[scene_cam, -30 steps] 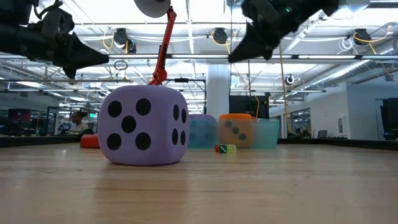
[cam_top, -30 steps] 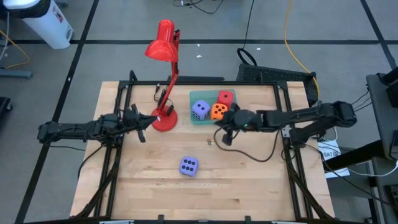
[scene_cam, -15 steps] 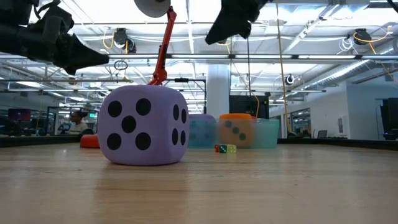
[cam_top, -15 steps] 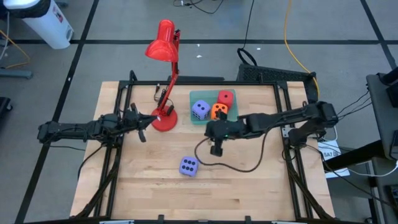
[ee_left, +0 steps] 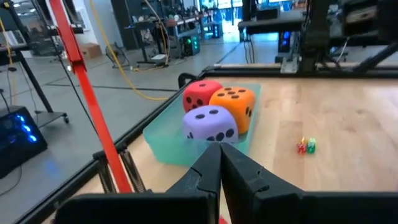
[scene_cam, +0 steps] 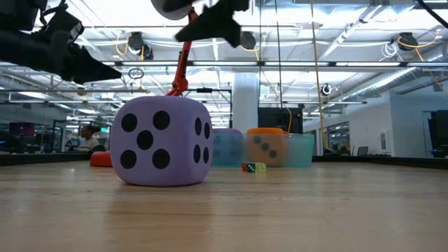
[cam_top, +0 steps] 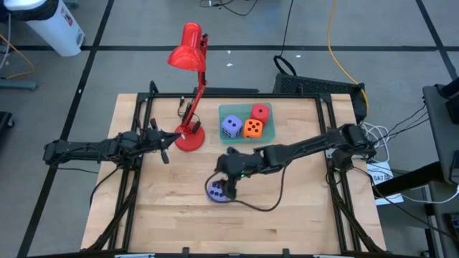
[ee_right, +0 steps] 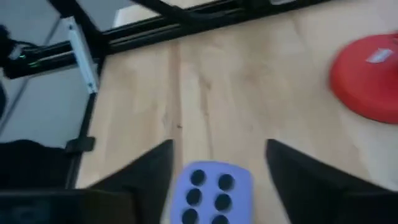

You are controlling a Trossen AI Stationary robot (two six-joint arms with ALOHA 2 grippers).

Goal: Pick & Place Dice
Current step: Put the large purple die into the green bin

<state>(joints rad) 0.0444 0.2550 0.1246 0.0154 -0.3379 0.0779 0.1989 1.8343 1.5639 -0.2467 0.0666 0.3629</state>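
One purple-blue die (cam_top: 215, 192) rests on its bottom face on the wooden table, near the middle; it fills the left of the low view (scene_cam: 161, 140). My right gripper (cam_top: 229, 188) hovers open above it without touching. In the right wrist view the die (ee_right: 211, 190) shows between the two spread fingers (ee_right: 152, 177). Another purple-blue die (cam_top: 230, 127), an orange die (cam_top: 252, 128) and a red die (cam_top: 260, 112) sit in a teal tray (cam_top: 224, 138) at the back. My left gripper (cam_top: 163, 140) waits shut at the left, beside the lamp base.
A red desk lamp stands on its round base (cam_top: 190, 137) left of the tray, its head (cam_top: 185, 50) reaching past the far edge. Three tiny dice (scene_cam: 253, 167) lie on the wood in front of the tray. A black frame (cam_top: 136, 115) borders the table.
My right gripper has swung from beside the tray toward the table's near left, ending above the purple-blue die on the table. The dice have not moved.
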